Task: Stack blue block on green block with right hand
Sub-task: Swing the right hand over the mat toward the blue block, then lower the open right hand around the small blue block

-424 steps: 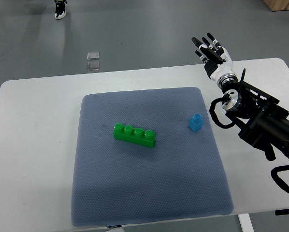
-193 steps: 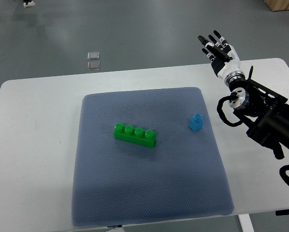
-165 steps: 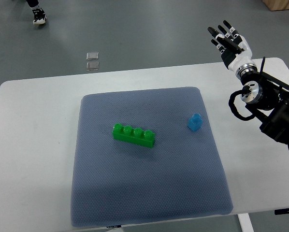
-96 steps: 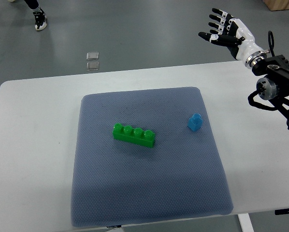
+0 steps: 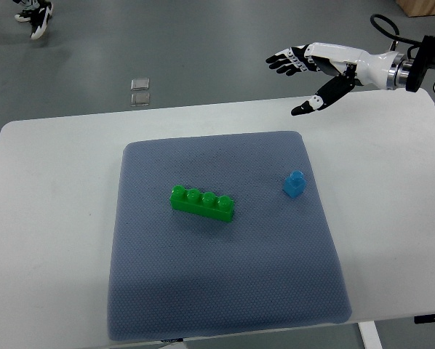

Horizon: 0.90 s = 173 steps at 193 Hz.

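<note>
We see the right hand (image 5: 316,69) reaching in from the right edge, held above the far side of the white table (image 5: 50,218), near its back edge. Its fingers (image 5: 281,59) are spread and stretched out toward the left, thumb (image 5: 310,105) angled down and apart from the rest, holding nothing. White forearm shell runs back to a black joint at the right edge. The blue block (image 5: 294,183) sits upright on the grey mat (image 5: 225,291), close to the mat's right edge, one stud on top. It's well apart from the hand, nearer the camera and a little left of the thumb tip. The green block (image 5: 202,203) lies flat near the middle of the mat, four studs in a row on top, long side running slightly diagonal from upper left to lower right. Blue and green are apart, not touching, blue to the right of green and a bit further back. Nothing sits on top of the green block. We see the mat covers the center of the table, bare white surface on both sides. On the grey floor past the table there's a small pair of clear squares (image 5: 139,91), and a person's shoe (image 5: 34,14) shows at the top left corner. Left arm doesn't show.
</note>
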Each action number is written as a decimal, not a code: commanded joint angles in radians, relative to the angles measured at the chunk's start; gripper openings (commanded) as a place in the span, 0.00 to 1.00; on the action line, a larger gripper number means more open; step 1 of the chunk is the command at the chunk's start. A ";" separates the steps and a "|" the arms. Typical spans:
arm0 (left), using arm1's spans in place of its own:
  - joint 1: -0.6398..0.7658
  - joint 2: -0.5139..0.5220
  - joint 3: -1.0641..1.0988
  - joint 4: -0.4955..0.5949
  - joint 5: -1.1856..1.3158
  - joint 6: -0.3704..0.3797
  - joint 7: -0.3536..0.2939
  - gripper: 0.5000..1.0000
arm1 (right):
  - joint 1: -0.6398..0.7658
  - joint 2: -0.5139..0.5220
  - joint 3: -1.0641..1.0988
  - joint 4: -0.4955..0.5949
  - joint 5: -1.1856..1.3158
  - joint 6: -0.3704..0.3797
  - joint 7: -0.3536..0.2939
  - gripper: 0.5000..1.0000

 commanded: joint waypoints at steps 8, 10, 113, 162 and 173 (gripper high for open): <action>0.000 0.000 0.000 0.001 0.000 0.000 0.000 1.00 | 0.004 0.003 -0.024 0.049 -0.187 0.042 -0.002 0.82; 0.000 0.000 0.000 0.001 0.000 0.000 0.000 1.00 | 0.004 0.005 -0.031 0.052 -0.201 0.037 -0.002 0.82; 0.000 0.000 0.000 -0.001 0.000 0.000 0.000 1.00 | 0.000 0.031 -0.242 0.058 -0.495 -0.124 -0.002 0.82; 0.000 0.000 0.000 0.001 0.000 0.000 0.000 1.00 | -0.016 0.081 -0.263 0.050 -0.528 -0.132 -0.048 0.81; 0.000 0.000 0.000 0.001 0.000 0.000 0.000 1.00 | -0.017 0.089 -0.263 0.049 -0.528 -0.136 -0.054 0.81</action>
